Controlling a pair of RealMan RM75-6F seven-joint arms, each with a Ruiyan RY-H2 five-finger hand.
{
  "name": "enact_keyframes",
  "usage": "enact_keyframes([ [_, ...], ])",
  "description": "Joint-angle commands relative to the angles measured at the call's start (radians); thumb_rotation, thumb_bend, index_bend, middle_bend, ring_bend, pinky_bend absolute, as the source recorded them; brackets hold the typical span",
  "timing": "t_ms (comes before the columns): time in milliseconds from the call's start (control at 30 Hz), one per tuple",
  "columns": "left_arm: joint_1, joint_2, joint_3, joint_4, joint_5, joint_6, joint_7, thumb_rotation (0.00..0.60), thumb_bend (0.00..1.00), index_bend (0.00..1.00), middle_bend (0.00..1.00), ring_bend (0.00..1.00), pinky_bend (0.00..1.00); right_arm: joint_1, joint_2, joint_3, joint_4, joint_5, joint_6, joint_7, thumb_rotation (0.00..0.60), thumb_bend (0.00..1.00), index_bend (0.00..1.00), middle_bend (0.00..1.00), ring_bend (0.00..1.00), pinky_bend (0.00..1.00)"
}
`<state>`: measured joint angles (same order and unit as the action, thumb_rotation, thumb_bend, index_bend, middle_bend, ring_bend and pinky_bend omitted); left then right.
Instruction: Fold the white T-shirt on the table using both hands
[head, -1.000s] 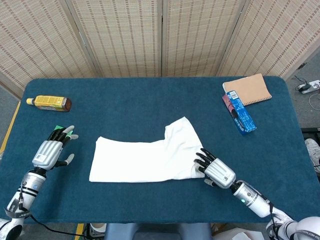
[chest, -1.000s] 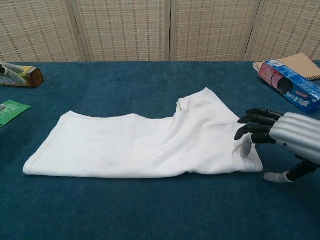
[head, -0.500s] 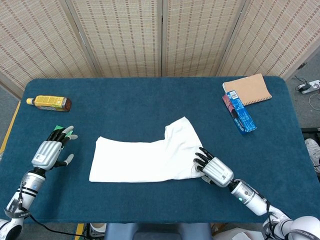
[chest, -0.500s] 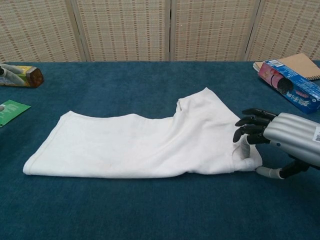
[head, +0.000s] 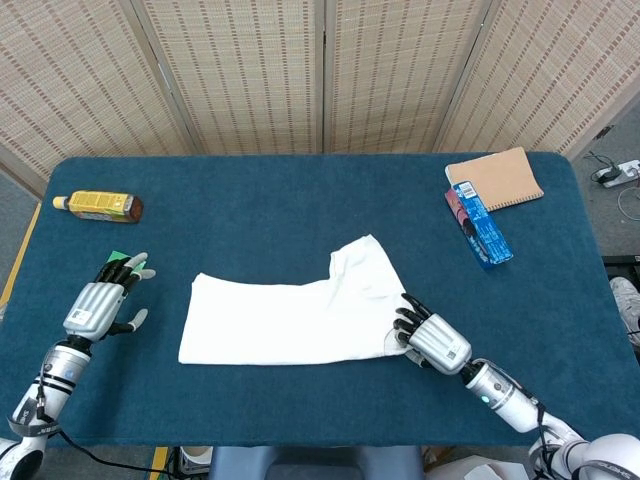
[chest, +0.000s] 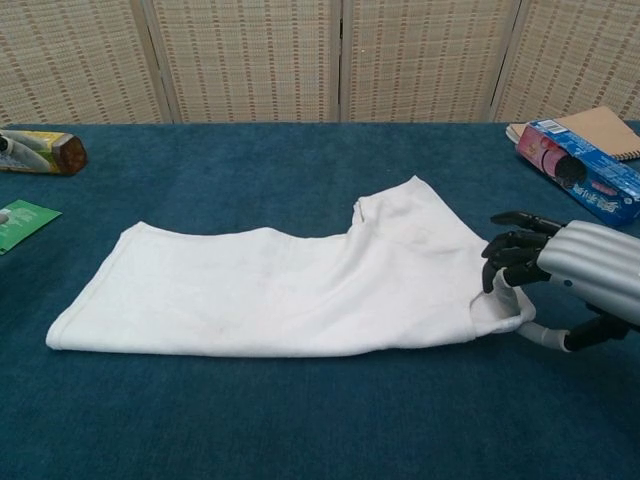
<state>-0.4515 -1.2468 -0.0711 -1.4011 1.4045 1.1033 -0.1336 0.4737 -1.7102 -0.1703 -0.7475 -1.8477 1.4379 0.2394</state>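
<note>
**Right hand takes the corner of the shirt**

The white T-shirt lies partly folded in a long flat strip across the middle of the blue table, with one flap jutting toward the far side near its right end. The right hand sits at the shirt's near right corner. Its dark fingers curl down over the cloth and its thumb lies under the edge, so the corner is pinched and lifted a little off the table, as the chest view shows.

The left hand hovers above the table well apart from the shirt's left edge, its fingers spread and holding nothing. A small green packet lies just by its fingertips.

A bottle lies on its side near the far left corner of the table. At the far right a blue box lies against a brown notebook. A woven folding screen stands behind the table
</note>
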Motion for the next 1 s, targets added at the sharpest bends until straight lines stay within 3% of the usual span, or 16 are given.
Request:
enact_keyframes([
  [33,-0.001,0.0,0.0,-0.001,0.0,-0.003,0.001,0.6,0.38,0.23,0.05,0.0,0.0,-0.009,0.025,-0.004,-0.024,0.002,0.008,-0.006,0.6,0.45,0.62,0.38,0.2,0.05],
  [367,-0.01,-0.001,-0.002,-0.01,-0.001,-0.012,0.013,0.6,0.38,0.22,0.05,0.0,0.0,-0.036,0.105,-0.008,-0.103,0.016,0.025,-0.029,0.6,0.47,0.62,0.39,0.2,0.05],
  [467,-0.013,-0.004,-0.005,-0.011,-0.008,-0.02,0.018,0.6,0.38,0.21,0.05,0.0,0.0,-0.03,0.109,-0.008,-0.119,0.016,0.005,-0.037,0.6,0.43,0.62,0.37,0.2,0.05],
  [500,-0.015,-0.003,-0.006,-0.012,-0.012,-0.024,0.02,0.6,0.38,0.21,0.05,0.0,0.0,-0.027,0.111,-0.01,-0.127,0.016,-0.01,-0.045,0.6,0.4,0.59,0.35,0.2,0.05],
  [567,-0.017,-0.001,-0.008,-0.014,-0.017,-0.028,0.024,0.6,0.38,0.21,0.05,0.0,0.0,-0.02,0.116,-0.012,-0.144,0.018,-0.036,-0.058,0.6,0.32,0.43,0.29,0.18,0.05],
  [633,-0.019,0.002,-0.011,-0.014,-0.025,-0.034,0.028,0.6,0.38,0.21,0.05,0.0,0.0,-0.014,0.13,-0.013,-0.172,0.025,-0.066,-0.077,0.6,0.22,0.15,0.2,0.11,0.04],
  [667,-0.02,0.005,-0.013,-0.014,-0.032,-0.038,0.03,0.6,0.38,0.21,0.05,0.0,0.0,-0.011,0.14,-0.011,-0.191,0.028,-0.078,-0.089,0.6,0.18,0.06,0.16,0.08,0.03],
  [767,-0.023,0.011,-0.02,-0.01,-0.049,-0.048,0.03,0.6,0.38,0.2,0.05,0.0,0.0,-0.005,0.173,-0.007,-0.241,0.035,-0.094,-0.113,0.6,0.1,0.0,0.09,0.03,0.0],
  [1000,-0.036,0.022,-0.029,0.029,-0.063,-0.074,0.018,0.6,0.38,0.24,0.05,0.0,0.0,-0.003,0.281,0.032,-0.357,0.038,-0.038,-0.186,0.6,0.08,0.0,0.06,0.0,0.0],
])
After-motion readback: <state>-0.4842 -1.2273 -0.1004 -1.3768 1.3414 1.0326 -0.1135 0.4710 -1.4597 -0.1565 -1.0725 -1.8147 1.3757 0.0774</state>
